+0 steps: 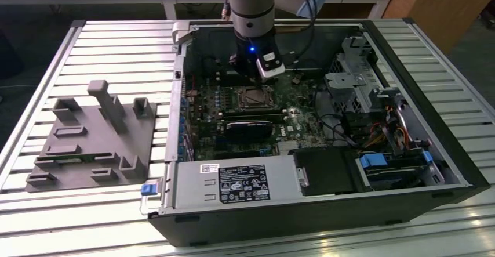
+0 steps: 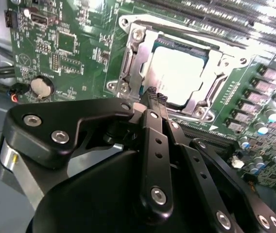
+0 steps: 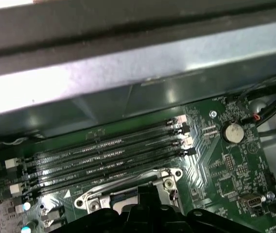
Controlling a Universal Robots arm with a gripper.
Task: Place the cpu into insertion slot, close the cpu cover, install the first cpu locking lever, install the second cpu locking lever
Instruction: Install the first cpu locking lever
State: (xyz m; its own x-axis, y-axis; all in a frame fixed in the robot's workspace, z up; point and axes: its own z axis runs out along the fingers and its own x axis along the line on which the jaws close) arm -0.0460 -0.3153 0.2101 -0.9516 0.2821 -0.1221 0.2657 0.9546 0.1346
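The cpu (image 2: 177, 73) sits in the insertion slot (image 2: 215, 85) on the green motherboard (image 2: 79, 53), its pale metal top showing through the square cut-out of the cpu cover (image 2: 134, 60), which lies flat around the chip's edges in the second wrist view.

In the exterior view the slatted metal desk (image 1: 101, 36) carries an open black computer case (image 1: 309, 216) across the middle and right of the frame. A grey moulded fixture (image 1: 93, 138) lies on the desk at the left of the frame, just beside the case. The robot arm (image 1: 251, 7) comes down from the top centre of the frame into the case. Inside the case, a labelled power supply (image 1: 232, 184) fills the lower left corner, and a black graphics card (image 1: 251, 126) lies across the board just below the socket.

The gripper (image 2: 155, 96) hangs right over the near edge of the socket in the second wrist view. Its jaws are together, with nothing seen between them. In the first wrist view the long black memory slots (image 3: 104, 155) run beside the socket, and a round coin battery (image 3: 232, 132) sits at the right of the frame.
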